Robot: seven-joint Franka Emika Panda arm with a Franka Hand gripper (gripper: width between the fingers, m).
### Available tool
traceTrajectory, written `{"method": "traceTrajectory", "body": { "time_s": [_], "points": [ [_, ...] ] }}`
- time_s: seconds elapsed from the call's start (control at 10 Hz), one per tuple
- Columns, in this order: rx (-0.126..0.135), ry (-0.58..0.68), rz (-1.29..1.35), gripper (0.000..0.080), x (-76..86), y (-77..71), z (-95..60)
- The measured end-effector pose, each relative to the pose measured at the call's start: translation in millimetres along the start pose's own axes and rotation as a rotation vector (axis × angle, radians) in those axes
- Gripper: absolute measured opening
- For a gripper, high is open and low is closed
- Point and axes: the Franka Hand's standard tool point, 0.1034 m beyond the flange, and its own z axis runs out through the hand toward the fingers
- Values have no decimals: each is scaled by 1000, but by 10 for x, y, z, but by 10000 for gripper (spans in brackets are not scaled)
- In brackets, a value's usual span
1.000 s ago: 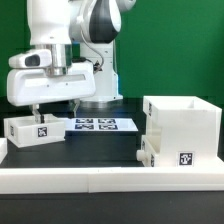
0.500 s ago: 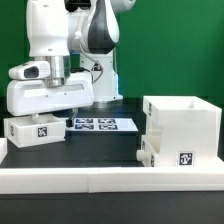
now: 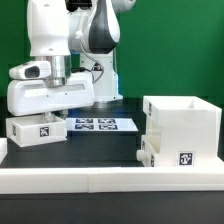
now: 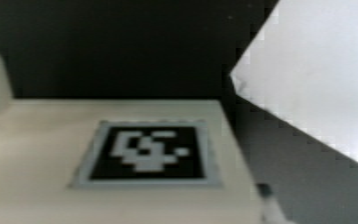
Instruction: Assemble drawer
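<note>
A small white tray (image 3: 37,130) with a black-and-white tag lies at the exterior view's left. My gripper (image 3: 42,116) has come down right over it. Its white hand covers the tray's top and hides the fingertips, but the jaws are closing. The wrist view shows the tray's tagged face (image 4: 149,153) very close and blurred. The large white hollow casing (image 3: 182,118) stands at the exterior view's right. A second tagged tray (image 3: 172,153) sits against its lower front.
The marker board (image 3: 98,124) lies flat on the black table between the small tray and the casing. A long low white border rail (image 3: 90,178) runs along the front. A blurred white shape (image 4: 314,70) fills one corner of the wrist view.
Since one second ago the gripper has sunk a little onto the left tray. The gripper has stayed at about the same height and its jaws have been closing in the last half second.
</note>
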Motion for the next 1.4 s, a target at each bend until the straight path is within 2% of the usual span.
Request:
{"method": "traceTrajectory", "body": {
  "time_s": [0.2, 0.3, 0.6, 0.7, 0.8, 1.0, 1.1, 1.2, 1.4],
  "points": [
    [1, 1, -1, 40, 14, -13, 0],
    [-1, 5, 39, 40, 90, -60, -15],
    [-12, 26, 41, 40, 515, -313, -81],
    [-17, 35, 19, 41, 632, -335, -105],
    [-9, 32, -6, 41, 749, -352, -138],
    [-3, 37, -67, 41, 1019, -320, -253],
    [15, 23, -113, 41, 1132, -276, -321],
    [18, 17, -174, 41, 1230, -228, -370],
    [17, 19, -178, 41, 1212, -232, -349]
  ]
}}
